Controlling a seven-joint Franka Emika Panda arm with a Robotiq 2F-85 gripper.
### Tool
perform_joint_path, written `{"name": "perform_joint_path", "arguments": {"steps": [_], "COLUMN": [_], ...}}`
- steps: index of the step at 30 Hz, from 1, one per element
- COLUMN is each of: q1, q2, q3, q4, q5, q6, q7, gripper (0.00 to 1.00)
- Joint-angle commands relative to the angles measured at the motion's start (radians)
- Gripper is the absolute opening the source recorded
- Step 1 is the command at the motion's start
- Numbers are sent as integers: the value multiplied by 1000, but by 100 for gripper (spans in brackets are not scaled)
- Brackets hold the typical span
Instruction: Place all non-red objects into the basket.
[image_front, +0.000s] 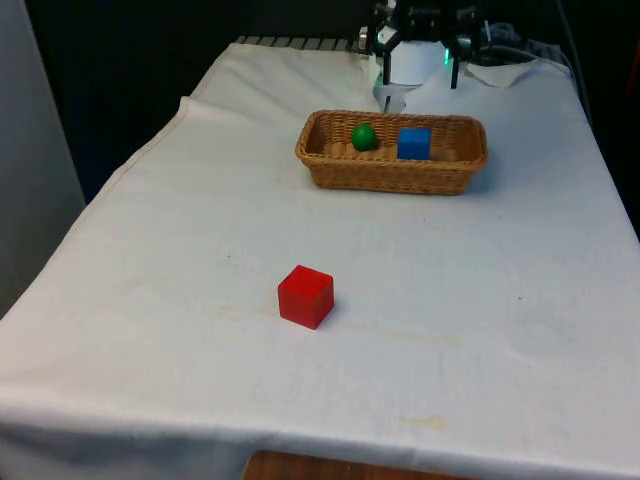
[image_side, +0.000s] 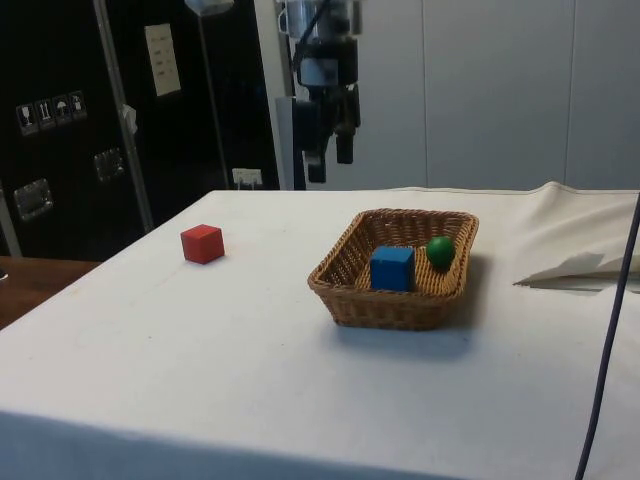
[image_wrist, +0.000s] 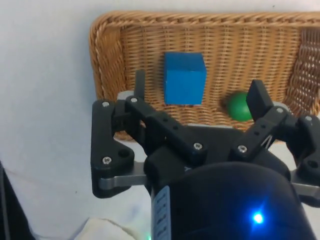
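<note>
The gripper hangs high above the basket with its fingers spread apart and holding nothing. Nearest in the front view, a red cube sits alone on the cloth. Farther back, the wicker basket holds a blue cube and a green ball side by side.

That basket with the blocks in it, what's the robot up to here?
The robot is gathering objects in the basket. The blue cube and the green ball already lie side by side in the wicker basket. The red cube sits out on the white cloth, apart from the basket. The gripper hangs open and empty above the basket, holding nothing.
</note>
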Motion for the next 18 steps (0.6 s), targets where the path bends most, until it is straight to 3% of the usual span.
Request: {"name": "perform_joint_path", "arguments": {"steps": [1,8,18], "q1": [-3,-2,0], "q2": [-14,-70,-136], "q3": [0,1,4], "q4": [7,31,57], "q5": [-7,-8,-4], "q6": [-27,-102,-185], "q7": [16,19,-25], "gripper": [100,100,100]}}
